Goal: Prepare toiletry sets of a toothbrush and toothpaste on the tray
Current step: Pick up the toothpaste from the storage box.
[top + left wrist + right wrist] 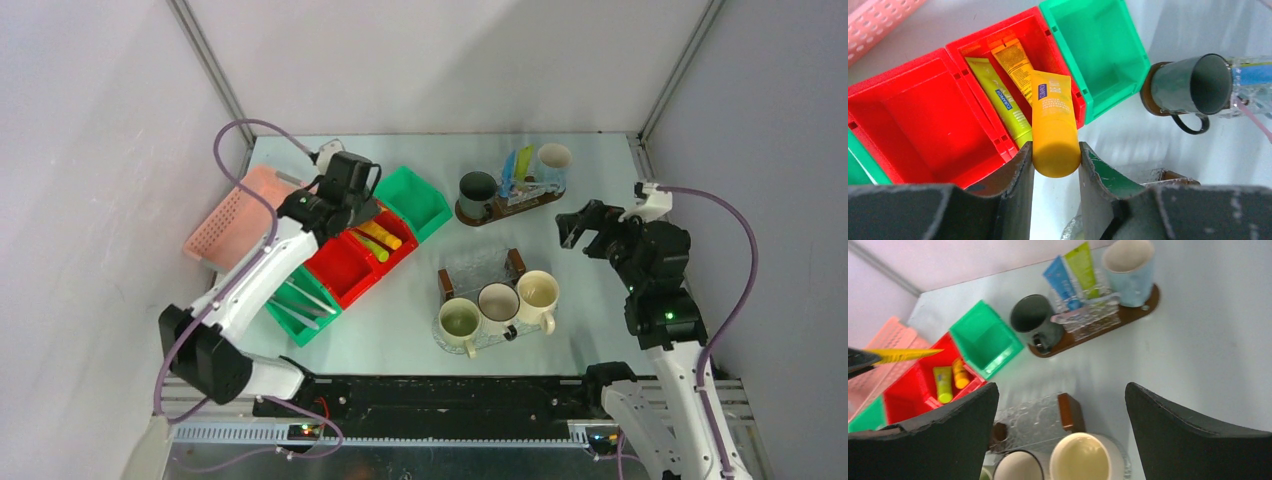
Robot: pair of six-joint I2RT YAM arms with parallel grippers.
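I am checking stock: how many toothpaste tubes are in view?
5. A deep-yellow tube is in the left pincer; a lime tube and an orange tube lie in the red bin; a blue tube and a green tube stand on the far tray. Others may be hidden.

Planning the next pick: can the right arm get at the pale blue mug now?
Probably yes: the right pincer hangs open and empty near the pale blue mug, nothing standing between them.
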